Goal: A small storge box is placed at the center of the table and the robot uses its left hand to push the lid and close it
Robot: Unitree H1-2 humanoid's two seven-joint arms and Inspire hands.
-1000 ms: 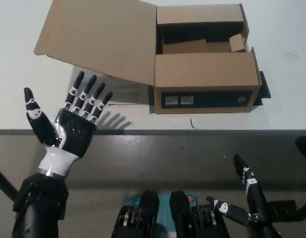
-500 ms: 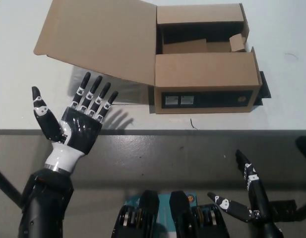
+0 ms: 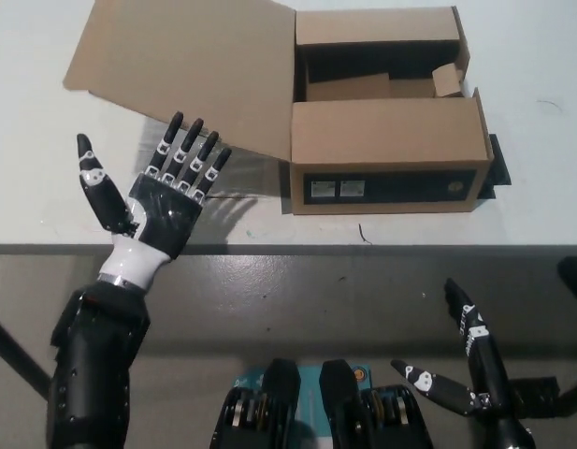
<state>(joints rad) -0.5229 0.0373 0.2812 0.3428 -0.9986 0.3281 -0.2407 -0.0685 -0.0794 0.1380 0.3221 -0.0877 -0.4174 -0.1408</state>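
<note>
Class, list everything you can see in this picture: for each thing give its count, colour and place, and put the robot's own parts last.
Storage box: one, brown cardboard with a dark front panel, on the table at centre right, open.
Lid: one, brown cardboard, swung out to the box's left, hinged at the box's edge.
Table: one, pale grey, filling the upper half of the view.
Left robot hand: one, open, fingers spread, reaching up to the lid's near edge.
Right robot hand: one, black, open, resting low at bottom right, off the table.

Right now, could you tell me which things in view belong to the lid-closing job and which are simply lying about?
For the job:
cardboard box
open lid
left hand, fingers spread

Lying about:
right hand, resting low
table
</note>
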